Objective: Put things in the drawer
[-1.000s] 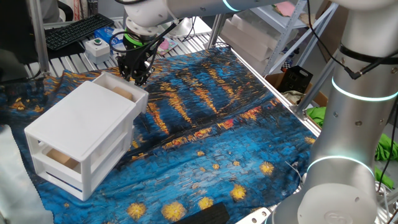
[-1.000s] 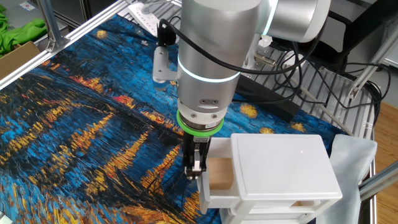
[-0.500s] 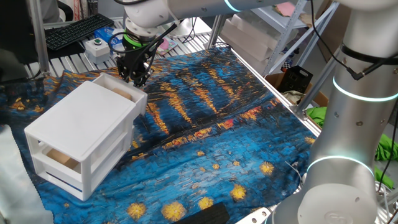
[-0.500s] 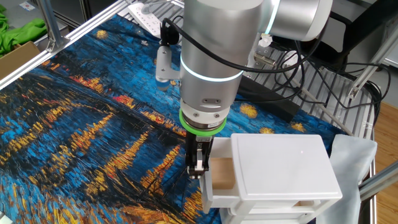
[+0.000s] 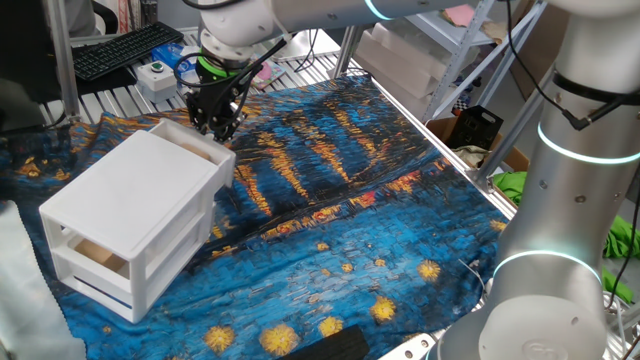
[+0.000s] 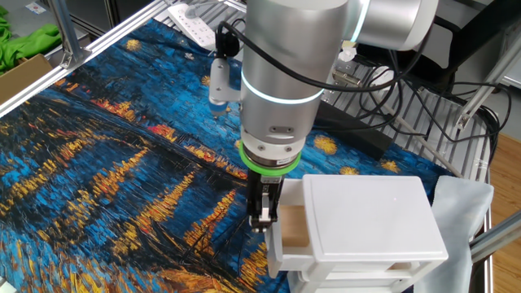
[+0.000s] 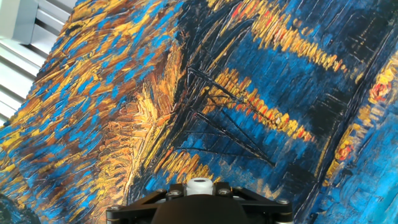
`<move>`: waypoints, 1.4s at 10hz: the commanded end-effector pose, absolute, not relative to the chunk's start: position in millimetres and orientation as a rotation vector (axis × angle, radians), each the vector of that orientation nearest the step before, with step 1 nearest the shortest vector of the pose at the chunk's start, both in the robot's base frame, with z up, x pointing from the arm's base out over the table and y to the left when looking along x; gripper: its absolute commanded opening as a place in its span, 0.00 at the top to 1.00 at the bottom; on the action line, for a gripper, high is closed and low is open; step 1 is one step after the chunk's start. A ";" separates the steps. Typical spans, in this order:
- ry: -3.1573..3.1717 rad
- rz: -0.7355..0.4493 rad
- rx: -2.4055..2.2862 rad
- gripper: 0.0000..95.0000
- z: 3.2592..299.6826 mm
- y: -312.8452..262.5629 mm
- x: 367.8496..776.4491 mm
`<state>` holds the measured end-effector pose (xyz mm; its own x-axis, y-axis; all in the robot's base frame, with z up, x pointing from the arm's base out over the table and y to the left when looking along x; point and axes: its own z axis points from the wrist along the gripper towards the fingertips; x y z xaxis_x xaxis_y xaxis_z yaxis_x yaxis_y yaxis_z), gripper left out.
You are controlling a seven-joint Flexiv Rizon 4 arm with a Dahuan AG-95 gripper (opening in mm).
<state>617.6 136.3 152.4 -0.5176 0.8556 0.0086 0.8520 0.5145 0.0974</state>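
The silver-grey cylindrical robot arm (image 6: 281,73) has smooth, rounded metal-look segments. A thin glowing cyan-white ring (image 6: 273,96) circles the segment above the wrist, and similar lit rings band the upright column (image 5: 575,150) at the picture's right in one fixed view. Just below that lit ring, a bright green collar (image 6: 271,163) sits where the arm meets the black two-finger gripper (image 6: 262,213). Black cables (image 6: 244,45) loop along the segment above the green collar. In the hand view, the gripper's black base carries a white round cap (image 7: 199,186).

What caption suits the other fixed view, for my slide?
Gripper at the front of the slightly open upper drawer, tan block inside.
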 end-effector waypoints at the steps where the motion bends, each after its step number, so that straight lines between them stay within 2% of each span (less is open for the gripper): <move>1: 2.694 0.138 1.525 1.00 153.0 137.3 615.9; 14: 2.748 0.132 1.418 1.00 152.8 142.5 604.8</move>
